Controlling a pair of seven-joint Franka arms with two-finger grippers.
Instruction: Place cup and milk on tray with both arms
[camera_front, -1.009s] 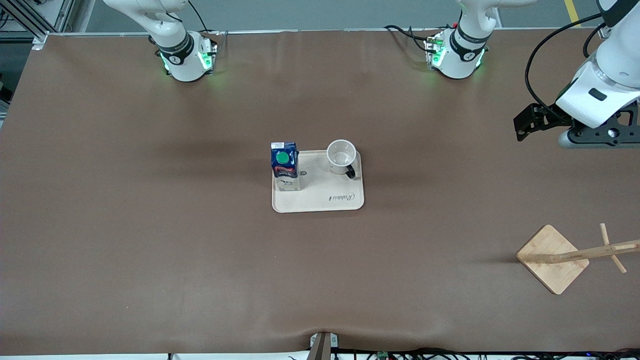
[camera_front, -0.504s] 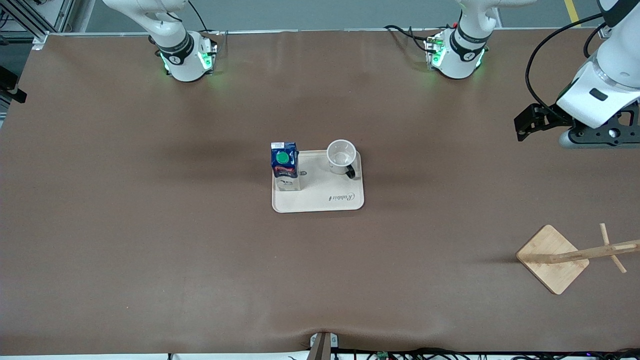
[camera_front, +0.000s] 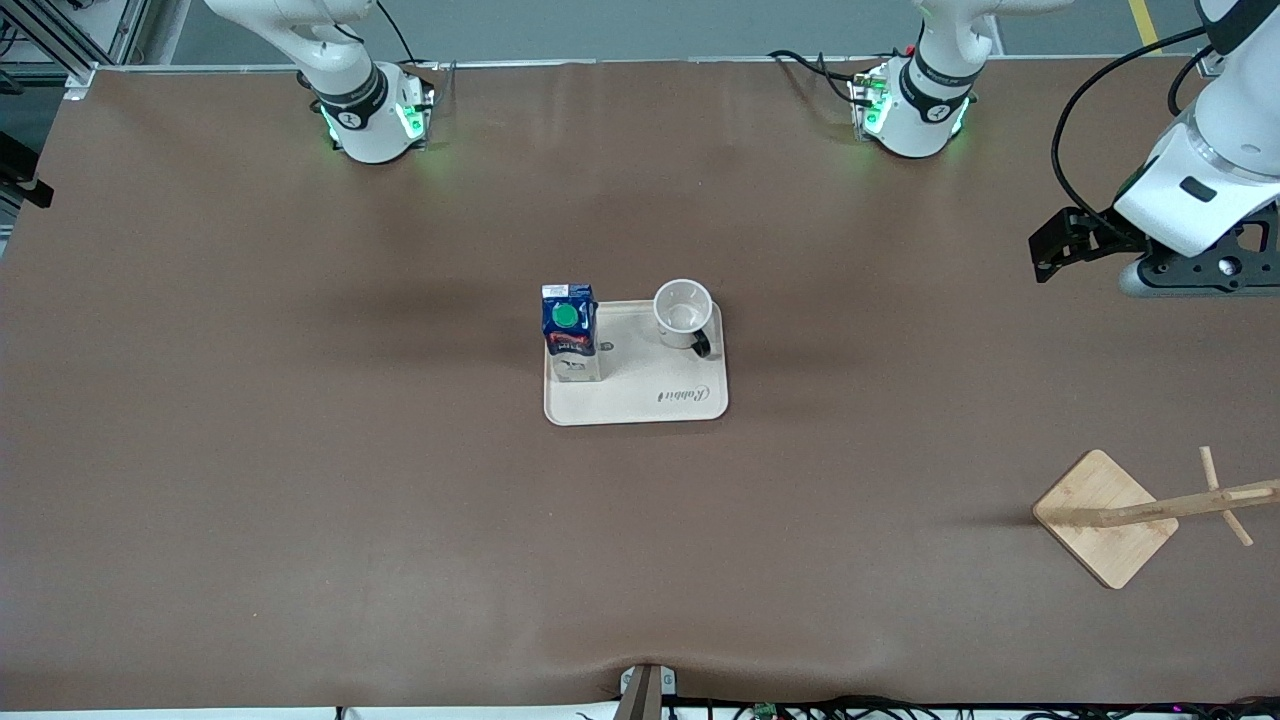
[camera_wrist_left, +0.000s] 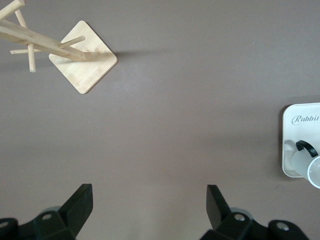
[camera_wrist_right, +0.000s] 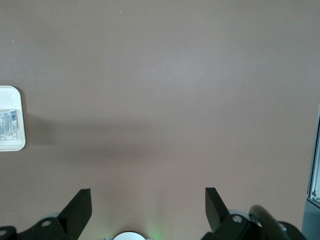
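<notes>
Milk (camera_front: 569, 333), cup (camera_front: 683, 313) on tray (camera_front: 640, 405); wooden stand (camera_front: 1108, 516) well apart.

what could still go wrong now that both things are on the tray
1. The milk stands tall and narrow at the very edge of the tray toward the right arm's end; a nudge could tip it off.
2. The cup sits in a tray corner with its handle near the rim, so shifting the tray might slide it off.
3. The left tool, open and empty, hangs over bare table; the wooden stand lies nearer the front camera at that end.
</notes>
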